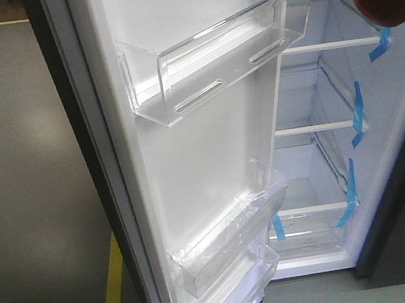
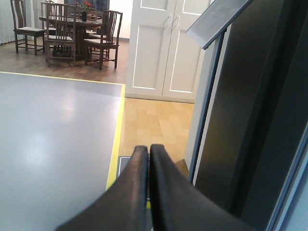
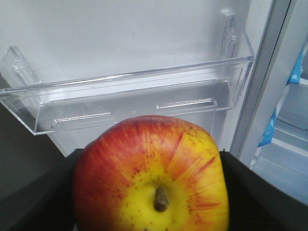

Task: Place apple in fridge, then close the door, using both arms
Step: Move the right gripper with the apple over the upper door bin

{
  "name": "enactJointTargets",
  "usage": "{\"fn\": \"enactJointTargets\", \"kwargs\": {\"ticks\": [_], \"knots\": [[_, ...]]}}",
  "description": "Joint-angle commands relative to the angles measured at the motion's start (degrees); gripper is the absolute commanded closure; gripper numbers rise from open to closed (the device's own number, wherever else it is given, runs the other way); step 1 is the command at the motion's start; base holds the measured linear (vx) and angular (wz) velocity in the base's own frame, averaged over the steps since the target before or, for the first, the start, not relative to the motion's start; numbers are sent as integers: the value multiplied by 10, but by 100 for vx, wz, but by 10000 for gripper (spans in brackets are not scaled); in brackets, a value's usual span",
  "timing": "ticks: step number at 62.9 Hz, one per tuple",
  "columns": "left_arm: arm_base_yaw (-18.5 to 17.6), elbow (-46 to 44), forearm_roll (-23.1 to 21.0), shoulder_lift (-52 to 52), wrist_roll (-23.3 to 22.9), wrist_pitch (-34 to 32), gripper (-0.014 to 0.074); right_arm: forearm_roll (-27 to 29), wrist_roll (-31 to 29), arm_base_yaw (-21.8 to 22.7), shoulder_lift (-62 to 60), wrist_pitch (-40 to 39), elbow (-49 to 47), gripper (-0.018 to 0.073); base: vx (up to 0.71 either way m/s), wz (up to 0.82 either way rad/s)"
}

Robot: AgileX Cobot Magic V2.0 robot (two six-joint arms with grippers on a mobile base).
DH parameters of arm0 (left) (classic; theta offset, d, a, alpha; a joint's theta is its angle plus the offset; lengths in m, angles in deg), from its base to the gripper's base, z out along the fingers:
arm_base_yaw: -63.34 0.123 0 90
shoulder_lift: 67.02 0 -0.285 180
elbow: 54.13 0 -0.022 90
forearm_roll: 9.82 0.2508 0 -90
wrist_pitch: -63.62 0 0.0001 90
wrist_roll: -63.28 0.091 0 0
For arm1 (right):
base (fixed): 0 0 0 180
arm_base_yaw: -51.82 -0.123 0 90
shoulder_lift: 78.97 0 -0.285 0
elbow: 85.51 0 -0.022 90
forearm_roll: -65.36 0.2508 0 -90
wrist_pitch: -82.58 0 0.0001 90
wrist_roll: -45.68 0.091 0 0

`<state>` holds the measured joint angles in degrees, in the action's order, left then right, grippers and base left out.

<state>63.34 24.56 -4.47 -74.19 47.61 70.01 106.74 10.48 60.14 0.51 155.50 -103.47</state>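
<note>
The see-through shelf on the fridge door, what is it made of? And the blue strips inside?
The door bin looks like clear, glossy hard plastic: the white lining shows through and its edges glint. The blue strips look like matte tape, probably.

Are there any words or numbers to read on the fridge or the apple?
No words or numbers can be read.
The apple shows no sticker.
The fridge has a faint grey mark on its bottom drawer, too blurred to read.
The blue tape strips are plain.

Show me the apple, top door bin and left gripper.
apple [image 3: 151, 163], right wrist view, skin above stem.
top door bin [image 1: 221, 56], front view, clear front wall.
left gripper [image 2: 148, 149], left wrist view, between fingertips.
</note>
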Motion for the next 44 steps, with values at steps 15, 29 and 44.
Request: {"fn": "enactJointTargets", "kwargs": {"ticks": [15, 29, 44], "knots": [[0, 12, 0, 3, -3, -43, 603, 29, -7, 1, -13, -31, -16, 514, 0, 0], [0, 12, 0, 3, -3, -43, 603, 29, -7, 1, -13, -31, -16, 514, 0, 0], [0, 12, 0, 3, -3, -43, 603, 92, -8, 1, -10, -128, -16, 514, 0, 0]]}}
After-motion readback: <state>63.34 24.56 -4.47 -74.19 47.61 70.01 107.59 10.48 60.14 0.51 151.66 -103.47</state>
